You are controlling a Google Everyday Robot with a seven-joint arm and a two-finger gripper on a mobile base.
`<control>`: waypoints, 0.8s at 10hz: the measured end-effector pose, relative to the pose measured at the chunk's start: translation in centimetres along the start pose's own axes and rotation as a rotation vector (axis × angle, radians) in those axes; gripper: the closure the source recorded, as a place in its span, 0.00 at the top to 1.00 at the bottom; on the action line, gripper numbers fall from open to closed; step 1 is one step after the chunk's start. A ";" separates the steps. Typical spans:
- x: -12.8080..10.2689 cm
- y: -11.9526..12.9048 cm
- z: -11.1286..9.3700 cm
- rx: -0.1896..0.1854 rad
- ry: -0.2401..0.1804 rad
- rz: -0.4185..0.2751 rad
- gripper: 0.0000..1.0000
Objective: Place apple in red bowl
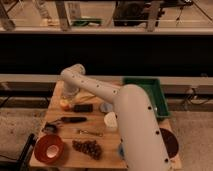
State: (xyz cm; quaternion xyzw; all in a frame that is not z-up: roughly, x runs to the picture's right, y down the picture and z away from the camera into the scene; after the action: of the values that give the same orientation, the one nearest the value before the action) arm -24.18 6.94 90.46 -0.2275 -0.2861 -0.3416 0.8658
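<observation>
Although the white arm reaches across to the far left of the wooden bench (70,159), its gripper (69,96) sits low just above the small round yellow-orange apple (65,104), and whether it is apart or clamped on the fruit cannot be told from this view. The apple rests on the bench near the far left edge, beside a dark rectangular block (83,107), well apart from the round red bowl with the paler orange inside (49,148), which stands at the near left corner. By the look of it the step in hand is the grasp; carrying has not begun. Next the fruit needs a firm hold, a lift, and a move toward the near edge over the dark-handled utensil (64,121), ending above the bowl. Being round, the apple has no clear long axis, and which way its stem points cannot be made out.
</observation>
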 end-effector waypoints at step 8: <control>-4.8 -2.6 -1.5 0.080 0.064 -0.143 0.29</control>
State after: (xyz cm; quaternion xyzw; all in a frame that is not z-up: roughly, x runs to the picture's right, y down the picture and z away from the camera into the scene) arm -28.44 6.63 86.75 -0.1606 -0.2870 -0.3979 0.8565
